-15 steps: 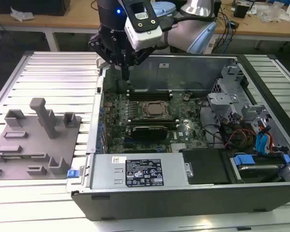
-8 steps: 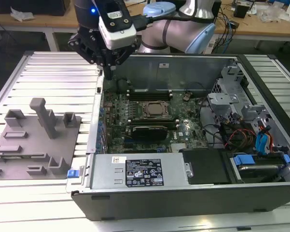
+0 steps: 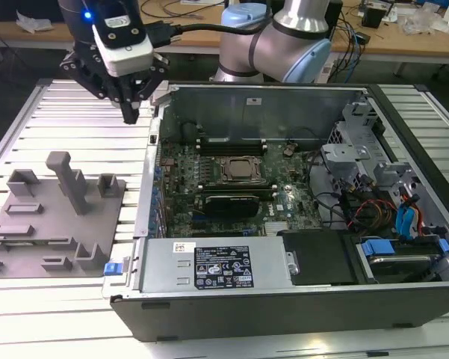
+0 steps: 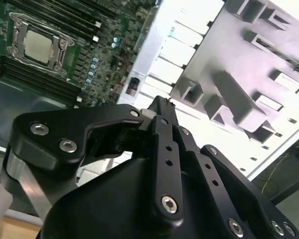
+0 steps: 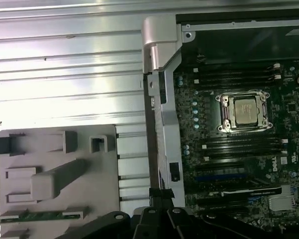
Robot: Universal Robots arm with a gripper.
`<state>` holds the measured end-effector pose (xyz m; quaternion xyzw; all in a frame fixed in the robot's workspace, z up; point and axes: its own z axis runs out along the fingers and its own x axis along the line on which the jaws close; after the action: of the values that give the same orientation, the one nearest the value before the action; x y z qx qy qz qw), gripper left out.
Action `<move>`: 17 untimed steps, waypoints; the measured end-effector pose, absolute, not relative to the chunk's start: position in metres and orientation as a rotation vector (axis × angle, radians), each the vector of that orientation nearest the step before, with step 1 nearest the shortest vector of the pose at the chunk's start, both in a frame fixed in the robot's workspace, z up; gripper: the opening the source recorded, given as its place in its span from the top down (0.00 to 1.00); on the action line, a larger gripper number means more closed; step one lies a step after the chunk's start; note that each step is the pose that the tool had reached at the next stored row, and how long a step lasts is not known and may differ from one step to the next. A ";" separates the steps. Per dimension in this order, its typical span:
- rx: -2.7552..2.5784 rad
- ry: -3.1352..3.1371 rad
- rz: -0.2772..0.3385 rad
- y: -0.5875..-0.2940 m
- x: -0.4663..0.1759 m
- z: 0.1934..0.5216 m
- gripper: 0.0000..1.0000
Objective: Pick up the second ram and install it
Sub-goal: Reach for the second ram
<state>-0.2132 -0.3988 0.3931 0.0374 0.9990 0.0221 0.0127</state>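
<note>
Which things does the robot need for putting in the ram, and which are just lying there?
For the job: the ram stick in the grey tray, the hand, the black memory slots.
Just lying about: the power supply, the coloured cables.

Tool (image 3: pixel 131 114): matt black, with silver screw heads showing in the second wrist view; white housing with a blue light above it, upper left of the exterior view. Arm (image 3: pixel 299 37): silver-grey with a pale blue cap. Bench (image 3: pixel 67 112): bright silver, ribbed in parallel bands. Holder tray (image 5: pixel 102 189): plain mid-grey. Second ram (image 5: pixel 40 216): green strip. Case (image 3: pixel 284 314): black shell with bare silver-grey inner walls. Motherboard (image 3: pixel 175 161): dark green with black slots. Processor (image 5: pixel 245 110): silver in a grey metal frame. Power supply (image 3: pixel 164 265): silver-grey. Label (image 3: pixel 223 269): black with white print. Cables (image 3: pixel 407 221): orange, blue and red, lower right of the exterior view.
</note>
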 end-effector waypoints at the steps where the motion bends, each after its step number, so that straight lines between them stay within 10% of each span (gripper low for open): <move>1: 0.117 3.113 0.069 -0.399 -0.217 0.393 0.89; 17: 0.117 3.113 0.069 -0.399 -0.278 0.393 0.89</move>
<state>-0.2780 -0.3988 0.3927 0.0374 0.9990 0.0221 0.0128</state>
